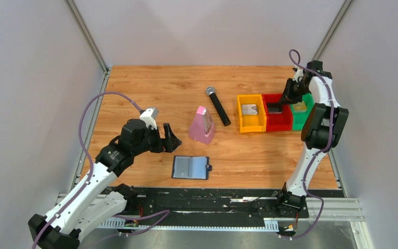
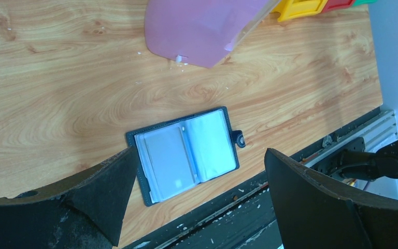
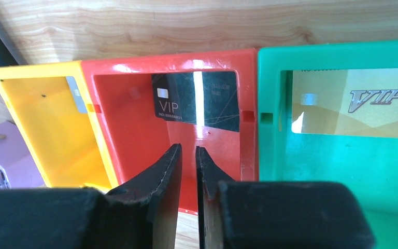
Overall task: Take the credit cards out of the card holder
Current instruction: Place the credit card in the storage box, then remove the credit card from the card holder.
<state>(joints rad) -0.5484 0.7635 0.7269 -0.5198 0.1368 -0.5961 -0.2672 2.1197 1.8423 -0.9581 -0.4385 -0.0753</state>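
Observation:
The navy card holder (image 1: pixel 190 167) lies open and flat near the table's front edge. In the left wrist view the card holder (image 2: pixel 186 153) shows pale sleeves. My left gripper (image 1: pixel 172 139) hovers just left of it, wide open and empty; its fingers frame the holder (image 2: pixel 199 154). My right gripper (image 3: pixel 187 148) hangs over the red bin (image 3: pixel 134 135), its jaws a narrow gap apart with nothing between them. A black VIP card (image 3: pixel 196 101) lies in that bin. A gold VIP card (image 3: pixel 352 104) lies in the green bin (image 3: pixel 269 155).
A yellow bin (image 1: pixel 251 126) holding a grey card (image 1: pixel 249 109) stands left of the red bin (image 1: pixel 279 126) and the green bin (image 1: pixel 296 123). A pink metronome (image 1: pixel 202 125) and a black microphone (image 1: pixel 218 106) sit mid-table. A black rail (image 2: pixel 269 207) runs along the front edge.

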